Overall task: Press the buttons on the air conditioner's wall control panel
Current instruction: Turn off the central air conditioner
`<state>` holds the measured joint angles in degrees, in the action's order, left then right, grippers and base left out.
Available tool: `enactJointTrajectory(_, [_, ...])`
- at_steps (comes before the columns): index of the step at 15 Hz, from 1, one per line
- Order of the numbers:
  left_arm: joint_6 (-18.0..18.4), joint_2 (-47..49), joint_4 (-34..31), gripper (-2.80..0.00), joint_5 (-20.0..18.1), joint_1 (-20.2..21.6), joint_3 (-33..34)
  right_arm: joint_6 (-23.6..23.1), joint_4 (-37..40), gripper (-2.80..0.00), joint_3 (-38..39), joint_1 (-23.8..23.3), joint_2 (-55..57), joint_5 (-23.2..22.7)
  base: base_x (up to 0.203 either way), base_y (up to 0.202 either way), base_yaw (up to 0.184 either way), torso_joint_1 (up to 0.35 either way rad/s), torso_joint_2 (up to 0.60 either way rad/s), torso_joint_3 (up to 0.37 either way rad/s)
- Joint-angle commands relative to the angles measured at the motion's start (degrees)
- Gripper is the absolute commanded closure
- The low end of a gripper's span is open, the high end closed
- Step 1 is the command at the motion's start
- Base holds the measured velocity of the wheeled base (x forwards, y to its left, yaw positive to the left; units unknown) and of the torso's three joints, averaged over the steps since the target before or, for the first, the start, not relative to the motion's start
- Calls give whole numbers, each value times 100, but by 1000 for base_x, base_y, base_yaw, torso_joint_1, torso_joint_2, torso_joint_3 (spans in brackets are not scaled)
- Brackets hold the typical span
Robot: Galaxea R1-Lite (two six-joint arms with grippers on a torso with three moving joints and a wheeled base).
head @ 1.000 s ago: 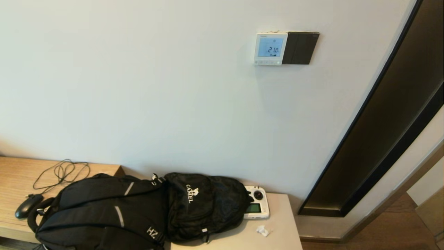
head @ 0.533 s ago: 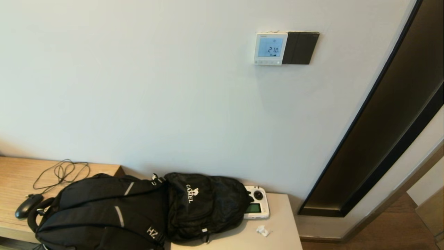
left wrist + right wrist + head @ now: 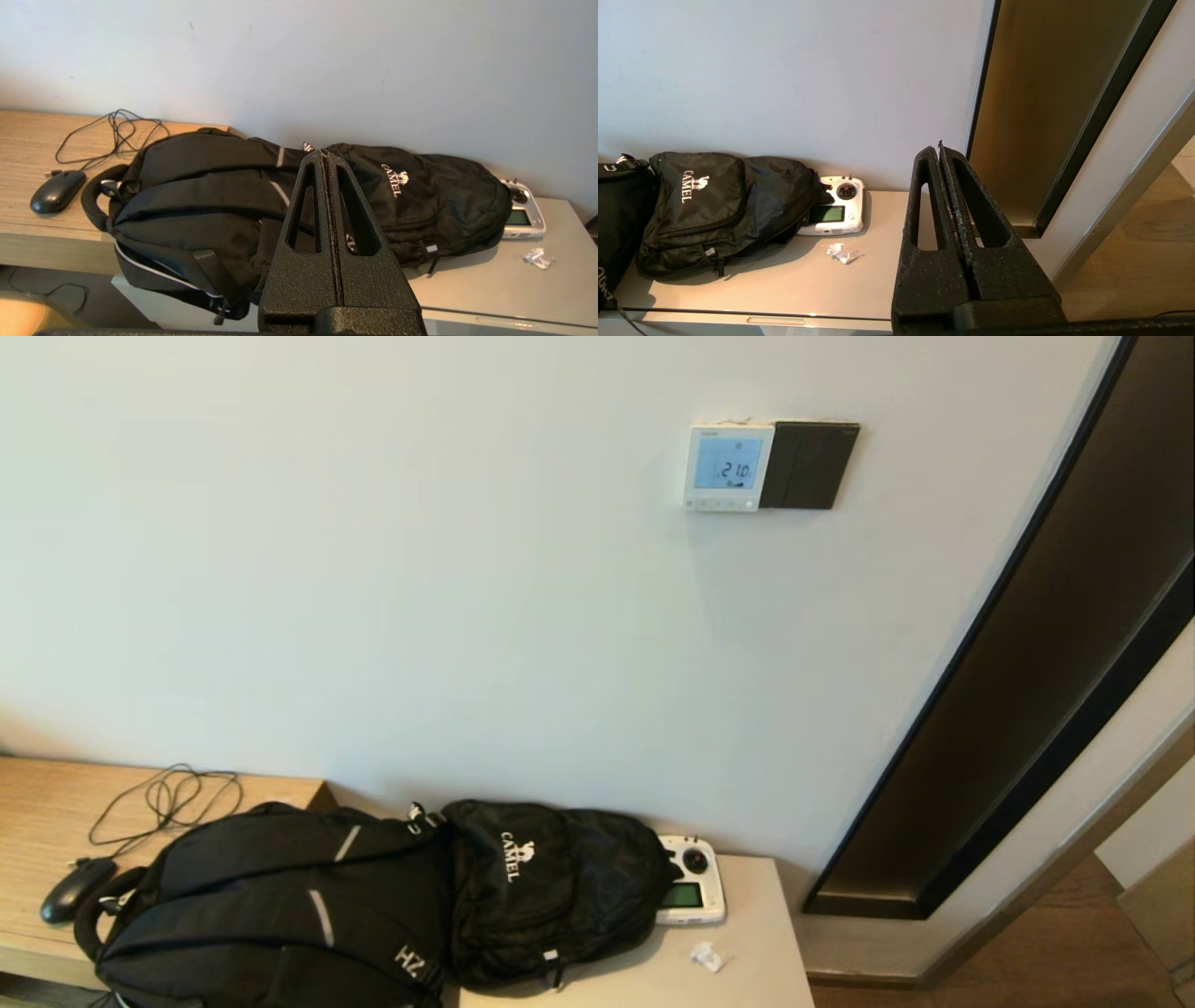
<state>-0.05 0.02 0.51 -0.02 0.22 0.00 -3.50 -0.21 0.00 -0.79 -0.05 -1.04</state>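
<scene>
The white wall control panel (image 3: 728, 468) hangs high on the wall, its light-blue screen showing digits. Its row of tiny pale buttons (image 3: 721, 504) runs along the bottom edge. Neither arm shows in the head view. My left gripper (image 3: 325, 156) is shut and empty, low in front of the black backpacks. My right gripper (image 3: 938, 150) is shut and empty, low over the right end of the beige cabinet top. The panel is out of both wrist views.
A plain black plate (image 3: 808, 466) sits right of the panel. Two black backpacks (image 3: 373, 896), a white handheld controller (image 3: 691, 893), a paper scrap (image 3: 707, 956), a mouse (image 3: 70, 887) and a cable lie on the furniture. A dark door frame (image 3: 1018, 709) stands at right.
</scene>
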Motion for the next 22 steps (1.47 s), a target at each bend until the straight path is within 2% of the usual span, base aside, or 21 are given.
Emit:
enactJointTrajectory(1, [-4,-2,2,0,2,4,0,-10,-6,0,0,0,14,-2,0,0,0,0,0,0])
enactJointTrajectory(22, [-4,-2,2,0,2,4,0,42,3,0,0,0,-4,7,0,0,0,0,0,0])
